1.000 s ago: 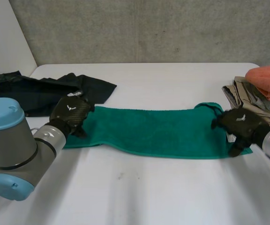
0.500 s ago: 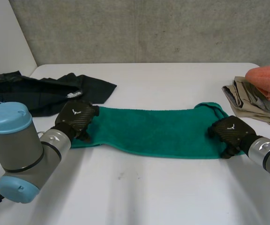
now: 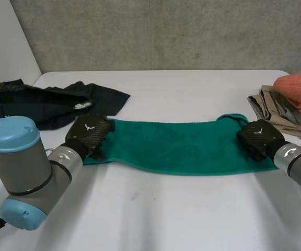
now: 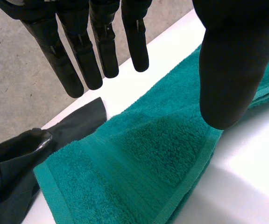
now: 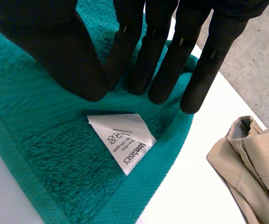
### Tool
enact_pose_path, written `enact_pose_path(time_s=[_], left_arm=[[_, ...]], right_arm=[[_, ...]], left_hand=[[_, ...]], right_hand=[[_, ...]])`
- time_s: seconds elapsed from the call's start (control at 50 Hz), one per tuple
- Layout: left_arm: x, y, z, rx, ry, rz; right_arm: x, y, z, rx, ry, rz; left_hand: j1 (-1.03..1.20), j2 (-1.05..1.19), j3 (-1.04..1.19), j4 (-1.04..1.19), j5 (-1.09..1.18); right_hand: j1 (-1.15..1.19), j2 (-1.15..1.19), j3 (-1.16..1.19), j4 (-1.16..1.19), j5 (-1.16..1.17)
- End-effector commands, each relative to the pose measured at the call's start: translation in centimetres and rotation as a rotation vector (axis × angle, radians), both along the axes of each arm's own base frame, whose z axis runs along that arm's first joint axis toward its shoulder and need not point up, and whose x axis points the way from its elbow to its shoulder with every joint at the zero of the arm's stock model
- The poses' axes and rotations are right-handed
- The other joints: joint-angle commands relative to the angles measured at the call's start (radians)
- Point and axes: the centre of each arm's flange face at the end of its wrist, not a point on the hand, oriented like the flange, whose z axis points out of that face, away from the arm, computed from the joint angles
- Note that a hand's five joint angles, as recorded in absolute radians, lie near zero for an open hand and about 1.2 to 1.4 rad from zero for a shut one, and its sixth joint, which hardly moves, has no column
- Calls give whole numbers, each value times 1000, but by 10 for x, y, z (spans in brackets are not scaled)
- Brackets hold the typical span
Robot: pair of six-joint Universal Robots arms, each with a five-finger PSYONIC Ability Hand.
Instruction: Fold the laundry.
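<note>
The left hand [image 3: 90, 130] sits over the left end of the green towel [image 3: 171, 144], fingers [image 4: 104, 46] straight and released; the right hand [image 3: 257, 137] presses straight fingertips [image 5: 161, 87] onto the right end beside the white label [image 5: 123, 140], grasping nothing; the towel lies spread across the bench [image 3: 182, 209]; since a second ago the left hand has shifted slightly inward over the cloth, while the right one has stayed at its right end.

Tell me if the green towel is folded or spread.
Folded lengthwise, it seems: the towel lies as a narrow strip, with a second layer under its edge.
</note>
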Motion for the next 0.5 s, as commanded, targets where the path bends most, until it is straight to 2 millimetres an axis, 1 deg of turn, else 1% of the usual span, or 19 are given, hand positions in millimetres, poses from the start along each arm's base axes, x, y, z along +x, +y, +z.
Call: enact_pose_path(time_s=[0.02,0.1,0.14,0.16,0.18,0.24,0.28,0.34,0.42,0.5], left_arm=[[-2,3,-1,2,0,-11],[-7,4,0,-6,-1,-35],[-8,3,-5,4,-8,-38],[-10,3,-13,23,-18,-43],[-11,2,-16,29,-20,-44],[-18,3,-23,45,-29,-61],[-20,4,-23,42,-30,-69],[-23,3,-23,37,-29,-76],[-25,-3,-31,46,-35,-75],[-30,-10,-35,41,-35,-77]], right_arm=[[1,-4,3,-15,4,-9],[-1,-5,9,-19,9,-22],[-1,-3,14,-18,7,-27],[-1,-1,17,-13,6,-28],[-2,1,20,-10,5,-30],[-4,7,33,22,-21,-45],[-4,12,36,51,-40,-52],[-4,18,36,76,-49,-47],[-5,24,34,92,-48,-43],[-5,30,32,104,-46,-43]], left_hand=[[62,43,37,52,54],[50,31,25,40,42],[53,34,28,43,45],[56,37,31,46,48],[56,37,31,46,48],[59,40,34,49,51],[62,43,37,52,54],[68,49,43,58,60],[74,55,48,64,66],[97,78,72,87,89]], right_hand=[[288,266,274,269,276],[288,266,274,269,276],[255,233,240,235,242],[54,32,39,34,41],[-36,-58,-50,-55,-48],[-136,-158,-150,-155,-148],[-224,-246,-238,-243,-236],[-233,-255,-248,-252,-245],[-233,-255,-248,-252,-245],[-230,-252,-245,-250,-242]])
